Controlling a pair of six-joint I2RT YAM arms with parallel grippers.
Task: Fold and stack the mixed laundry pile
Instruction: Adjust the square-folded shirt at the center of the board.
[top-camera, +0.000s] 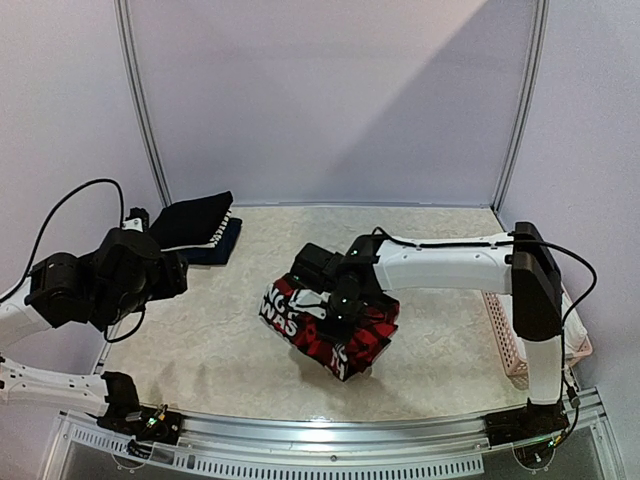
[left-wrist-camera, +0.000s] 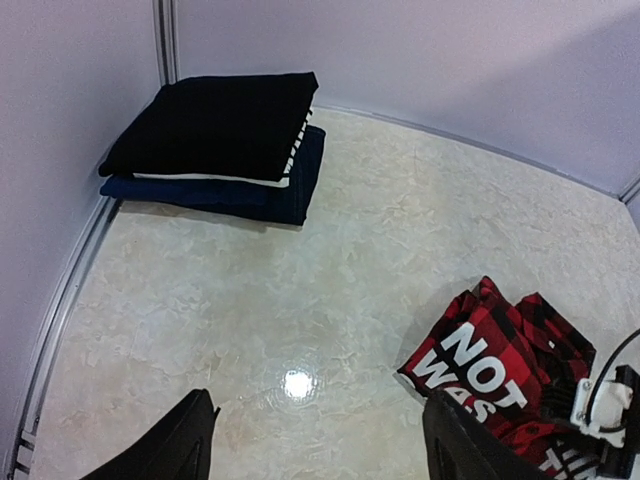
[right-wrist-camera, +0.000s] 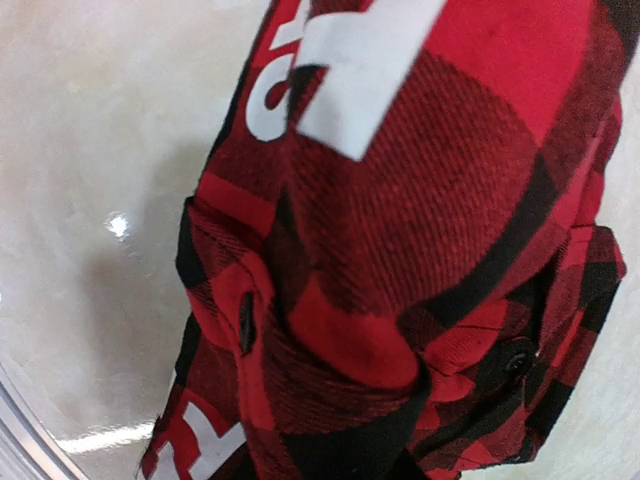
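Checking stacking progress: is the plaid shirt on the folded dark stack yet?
No, the plaid shirt lies on its own, well apart from the dark stack.

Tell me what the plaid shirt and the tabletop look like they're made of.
Plaid shirt: looks like brushed woven flannel, matte; a diagonal weave and soft fuzz show up close, with white printed letters. Tabletop: a hard, glossy, marble-patterned surface, probably laminate or stone; a light glints off it.
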